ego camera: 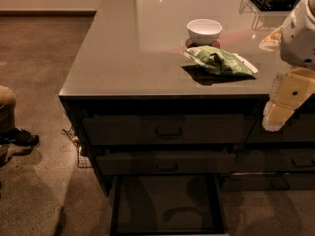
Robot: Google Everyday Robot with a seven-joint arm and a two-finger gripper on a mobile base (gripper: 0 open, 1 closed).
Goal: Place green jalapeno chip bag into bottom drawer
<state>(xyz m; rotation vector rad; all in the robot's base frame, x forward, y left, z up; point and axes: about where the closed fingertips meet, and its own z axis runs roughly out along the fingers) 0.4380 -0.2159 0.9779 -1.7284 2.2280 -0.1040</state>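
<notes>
Honestly, your gripper (276,116) (wide open) sat right of the green jalapeno chip bag (220,61), whose slick foil could've slipped.

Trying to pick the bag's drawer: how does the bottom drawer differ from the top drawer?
The bottom drawer is pulled out, its dark inside showing; the top drawer is shut. The top drawer shows a handle; none shows on the bottom drawer. Both are wide and dark. The gripper hangs right of the top drawer, apart from the green jalapeno chip bag.
</notes>
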